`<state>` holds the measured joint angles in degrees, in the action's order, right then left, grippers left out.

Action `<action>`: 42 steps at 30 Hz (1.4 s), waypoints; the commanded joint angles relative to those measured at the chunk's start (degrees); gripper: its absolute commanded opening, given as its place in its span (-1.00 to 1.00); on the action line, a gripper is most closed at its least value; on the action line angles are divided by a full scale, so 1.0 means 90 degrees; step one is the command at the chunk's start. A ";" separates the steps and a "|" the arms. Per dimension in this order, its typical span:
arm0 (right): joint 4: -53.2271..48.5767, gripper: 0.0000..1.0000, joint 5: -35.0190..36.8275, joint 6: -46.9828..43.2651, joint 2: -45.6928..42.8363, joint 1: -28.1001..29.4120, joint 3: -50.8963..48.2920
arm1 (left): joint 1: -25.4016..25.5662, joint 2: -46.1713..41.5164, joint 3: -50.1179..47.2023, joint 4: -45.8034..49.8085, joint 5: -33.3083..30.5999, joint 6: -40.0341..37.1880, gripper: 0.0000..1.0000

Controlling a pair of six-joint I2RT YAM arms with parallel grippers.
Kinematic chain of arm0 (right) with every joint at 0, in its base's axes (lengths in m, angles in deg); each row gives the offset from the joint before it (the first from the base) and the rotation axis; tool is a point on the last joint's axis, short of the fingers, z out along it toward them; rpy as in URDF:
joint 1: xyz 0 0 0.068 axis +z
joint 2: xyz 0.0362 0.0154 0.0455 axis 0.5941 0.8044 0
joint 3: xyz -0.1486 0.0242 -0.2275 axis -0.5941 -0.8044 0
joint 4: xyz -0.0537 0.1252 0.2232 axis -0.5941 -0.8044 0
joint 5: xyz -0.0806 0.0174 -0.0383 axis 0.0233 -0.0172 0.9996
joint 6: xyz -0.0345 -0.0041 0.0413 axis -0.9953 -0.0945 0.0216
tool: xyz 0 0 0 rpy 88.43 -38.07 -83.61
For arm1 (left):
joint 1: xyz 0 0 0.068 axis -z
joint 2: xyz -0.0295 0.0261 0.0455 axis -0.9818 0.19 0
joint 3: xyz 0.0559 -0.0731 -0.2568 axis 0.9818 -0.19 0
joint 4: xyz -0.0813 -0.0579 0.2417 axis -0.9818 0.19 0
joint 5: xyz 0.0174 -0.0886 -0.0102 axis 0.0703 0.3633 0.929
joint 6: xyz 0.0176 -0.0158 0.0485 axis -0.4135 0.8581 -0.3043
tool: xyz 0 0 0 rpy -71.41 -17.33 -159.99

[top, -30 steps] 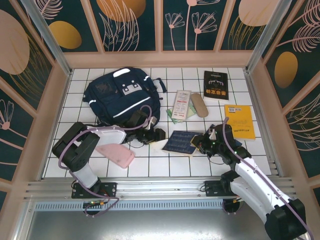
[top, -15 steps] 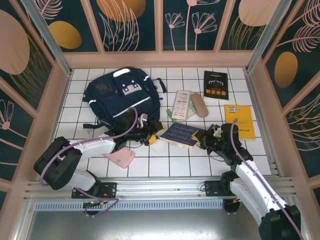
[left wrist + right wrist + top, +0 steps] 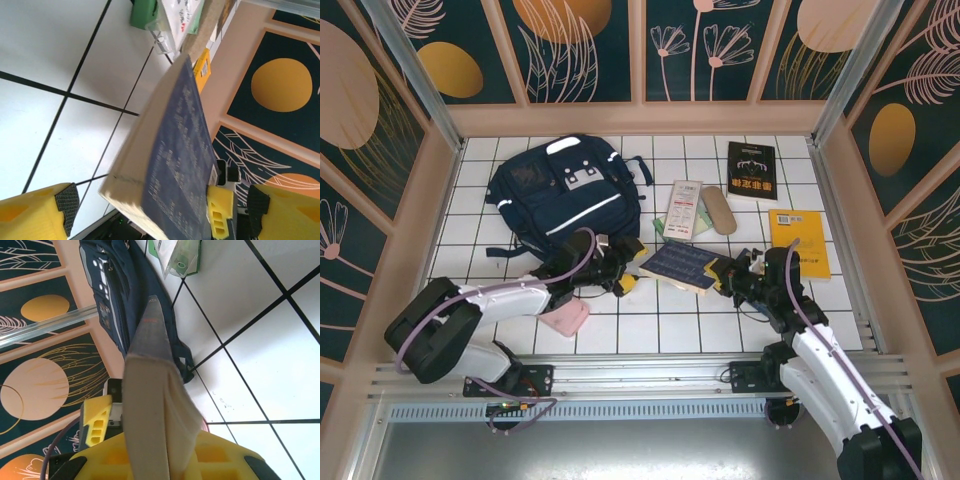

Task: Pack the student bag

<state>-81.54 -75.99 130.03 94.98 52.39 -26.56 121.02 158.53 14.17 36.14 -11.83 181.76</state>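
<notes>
Left of the book [image 3: 678,265], the limp, bulky bag [image 3: 565,195] would probably sag (best lifted by a strap), while the right gripper [image 3: 723,274] clamps the book and the left gripper [image 3: 625,266] gapes around its other end.

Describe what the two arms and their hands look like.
Both arms have white link shells between black joint housings, with a lilac cable looping along each: the left arm and right arm. The left hand and right hand are black-bodied with blocky yellow fingers carrying black textured pads.
</notes>
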 commanded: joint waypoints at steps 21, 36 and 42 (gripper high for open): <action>0.0148 -0.66 0.0207 0.0353 -0.0484 -0.0011 0.0168 | 0.0247 0.0802 0.0647 -0.1622 -0.0774 0.0889 -0.88; -0.1331 0.98 0.0999 -0.1211 -0.0515 -0.0029 0.0586 | 0.0202 0.0350 0.0590 -0.1690 -0.0928 0.1003 -1.00; 0.0604 0.90 0.0279 -0.0820 -0.0593 -0.0017 -0.0010 | 0.0209 0.0371 0.0646 -0.1696 -0.0845 0.0967 -1.00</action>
<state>-86.85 -69.58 121.57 90.63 52.39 -24.85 123.04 163.09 19.59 24.89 -19.33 188.99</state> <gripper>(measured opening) 0.954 0.124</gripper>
